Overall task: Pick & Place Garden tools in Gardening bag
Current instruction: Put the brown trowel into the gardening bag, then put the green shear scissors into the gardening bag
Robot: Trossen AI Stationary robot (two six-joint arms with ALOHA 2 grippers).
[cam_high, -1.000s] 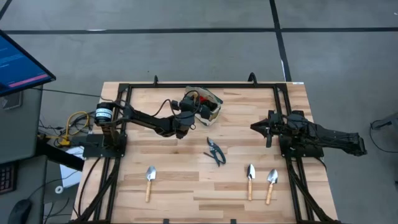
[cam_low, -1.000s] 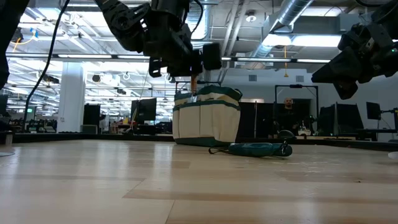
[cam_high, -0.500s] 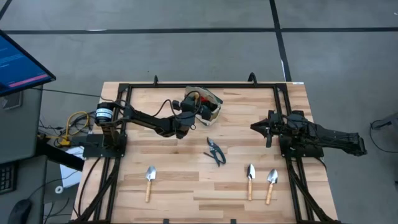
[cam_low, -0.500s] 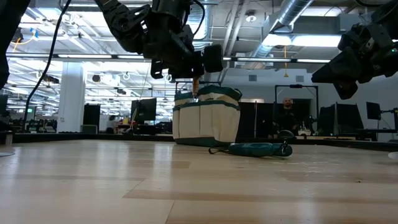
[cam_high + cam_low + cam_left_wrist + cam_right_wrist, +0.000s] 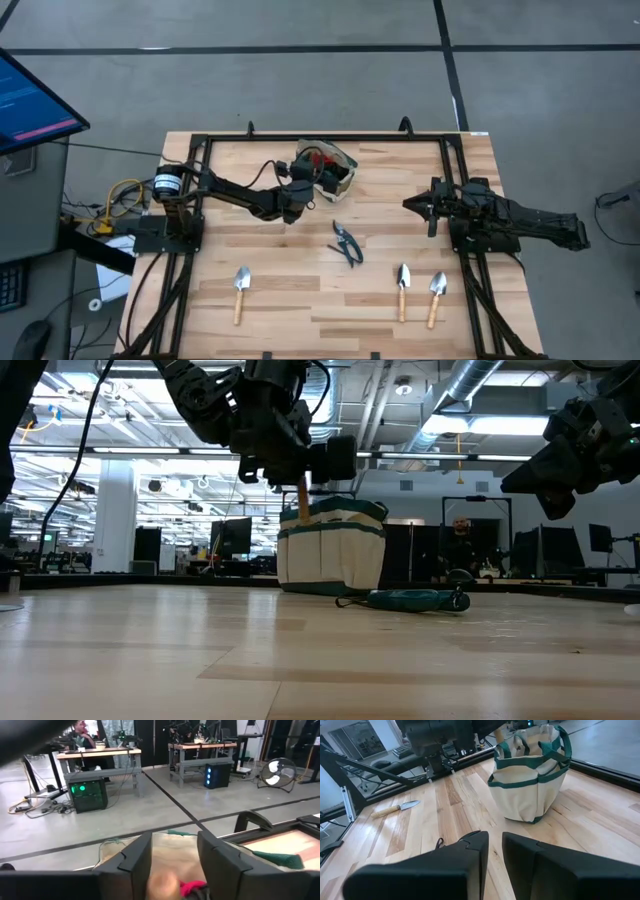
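While left tool gapes above beige green-trimmed bag, wooden trowel handle protrudes.

Overhead looks straight down, low camera level across; both, probably each wrist too, catch the bag.

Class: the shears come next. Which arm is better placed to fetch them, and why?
Probably the left. The left gripper hangs over the bag, open above a trowel handle standing in it, and the shears lie just in front. The right gripper waits at the table's right side, somewhat farther off.
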